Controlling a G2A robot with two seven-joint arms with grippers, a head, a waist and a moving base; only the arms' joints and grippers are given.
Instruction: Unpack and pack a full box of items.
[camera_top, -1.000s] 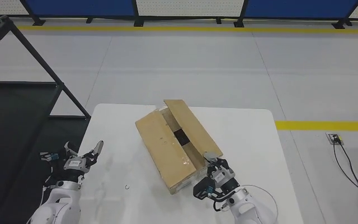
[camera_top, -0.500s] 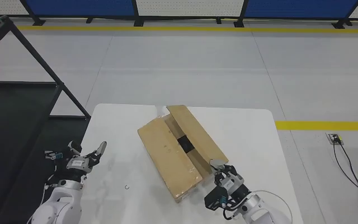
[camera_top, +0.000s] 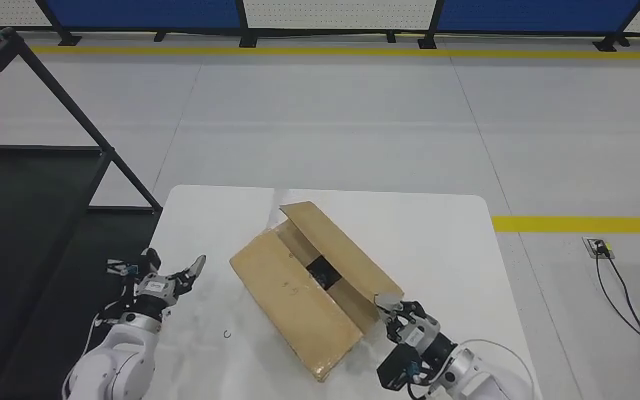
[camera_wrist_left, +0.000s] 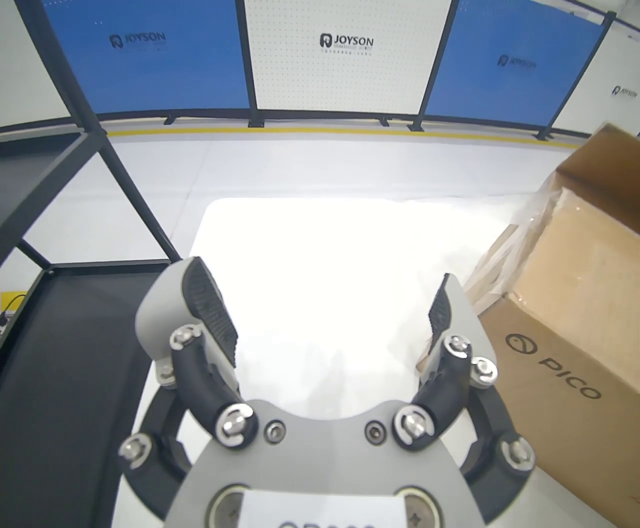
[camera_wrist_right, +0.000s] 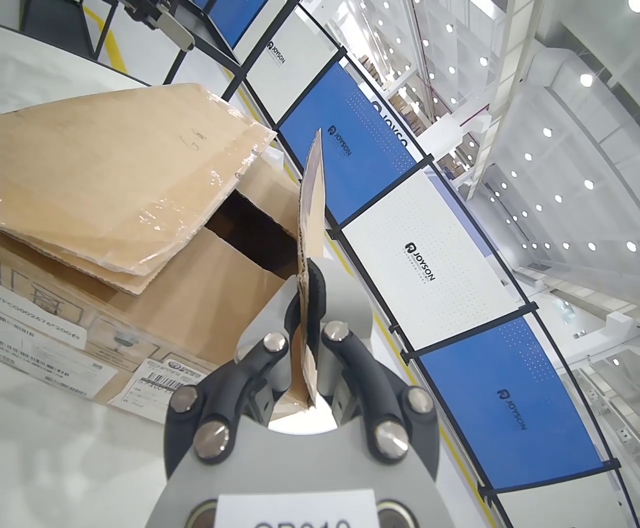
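A brown cardboard box lies slanted across the middle of the white table. Its right-hand top flap is raised, and a dark gap shows between the flaps. My right gripper is shut on the near end of that flap, which runs edge-on between the fingers in the right wrist view. The other flap lies flat with clear tape on it. My left gripper stands open near the table's left edge, with the box beside its fingers and nothing between them.
A black metal rack stands just off the table's left side. A small ring-like object lies on the table between the left arm and the box. White labels cover the box's near end.
The right gripper has pulled toward the table's near edge with the flap in it, and the box has turned and slid nearer and leftward. The left gripper has moved rightward toward the box.
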